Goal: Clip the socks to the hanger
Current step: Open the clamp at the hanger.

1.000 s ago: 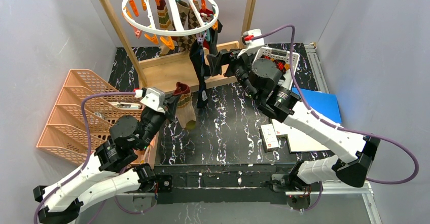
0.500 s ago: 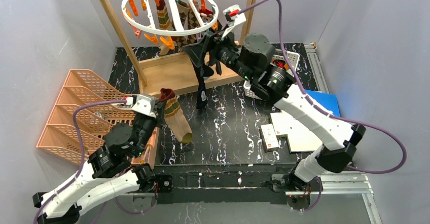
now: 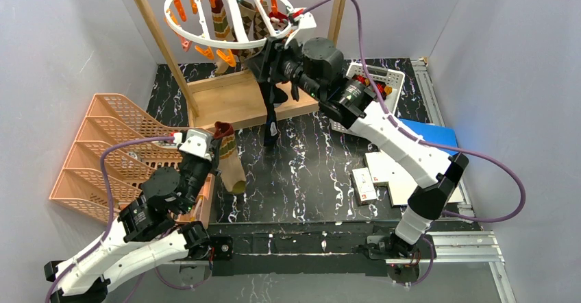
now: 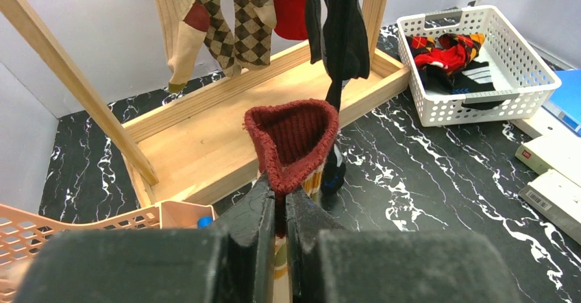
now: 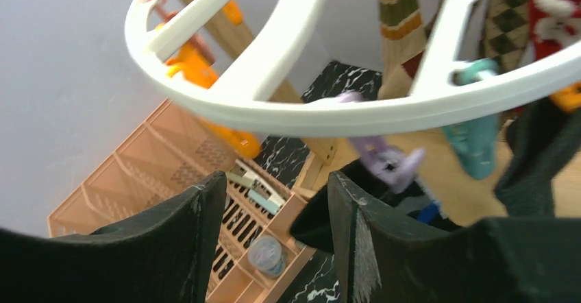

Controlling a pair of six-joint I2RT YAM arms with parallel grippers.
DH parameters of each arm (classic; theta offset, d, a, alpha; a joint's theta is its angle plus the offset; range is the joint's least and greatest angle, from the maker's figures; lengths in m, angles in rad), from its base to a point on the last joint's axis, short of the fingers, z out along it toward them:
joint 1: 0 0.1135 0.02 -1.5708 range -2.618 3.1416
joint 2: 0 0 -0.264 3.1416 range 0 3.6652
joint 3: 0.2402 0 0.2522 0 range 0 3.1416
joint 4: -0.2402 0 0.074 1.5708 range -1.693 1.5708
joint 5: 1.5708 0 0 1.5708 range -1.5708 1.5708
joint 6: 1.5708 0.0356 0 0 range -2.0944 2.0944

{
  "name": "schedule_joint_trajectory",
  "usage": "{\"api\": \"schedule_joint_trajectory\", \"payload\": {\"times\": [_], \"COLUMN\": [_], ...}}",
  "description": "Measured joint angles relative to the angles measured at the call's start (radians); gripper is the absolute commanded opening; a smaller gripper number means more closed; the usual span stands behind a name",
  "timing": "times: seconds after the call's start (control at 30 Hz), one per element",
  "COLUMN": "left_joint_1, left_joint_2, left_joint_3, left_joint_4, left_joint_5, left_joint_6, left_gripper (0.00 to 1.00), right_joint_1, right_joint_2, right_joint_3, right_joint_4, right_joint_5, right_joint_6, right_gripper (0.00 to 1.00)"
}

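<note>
hanger white; clips orange, teal (one lilac) | red sock; black sock; argyle socks brown-beige diamonds | striped sock maroon cuff; tan body | table black, white veins | basket white; rack peach

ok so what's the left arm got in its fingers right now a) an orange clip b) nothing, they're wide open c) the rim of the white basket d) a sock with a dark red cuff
d: in the left wrist view the left fingers are pinched shut on the sock, gripping the lower edge of its dark red cuff.
</note>
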Motion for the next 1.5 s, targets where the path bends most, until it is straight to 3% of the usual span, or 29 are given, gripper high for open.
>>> {"api": "schedule_joint_trajectory", "payload": {"times": [0.57,0.83,1.0,1.23,1.5], "left_joint_1": [0.000,0.000,0.000,0.000,0.000], "left_joint_2": [0.027,0.087,0.166,0.270,0.303], "left_joint_3": [-0.005,-0.008,-0.008,-0.009,-0.021], "left_joint_4": [0.062,0.134,0.228,0.337,0.418], "left_joint_5": [0.005,0.009,0.031,0.063,0.068], "left_joint_6": [0.056,0.102,0.152,0.201,0.225], "left_gripper": [0.00,0.00,0.00,0.00,0.00], "right_joint_1": [-0.237,-0.271,-0.267,-0.258,0.021], "right_joint_2": [0.053,0.004,-0.095,-0.239,-0.225], "right_joint_3": [0.071,0.000,-0.064,-0.093,-0.112], "right_joint_4": [-0.004,-0.007,-0.074,-0.145,-0.139], "right_joint_5": [-0.011,-0.016,-0.006,-0.011,0.188], "right_joint_6": [0.080,0.066,0.021,-0.069,-0.313], "right_gripper": [0.63,0.74,0.77,0.75,0.82]}}
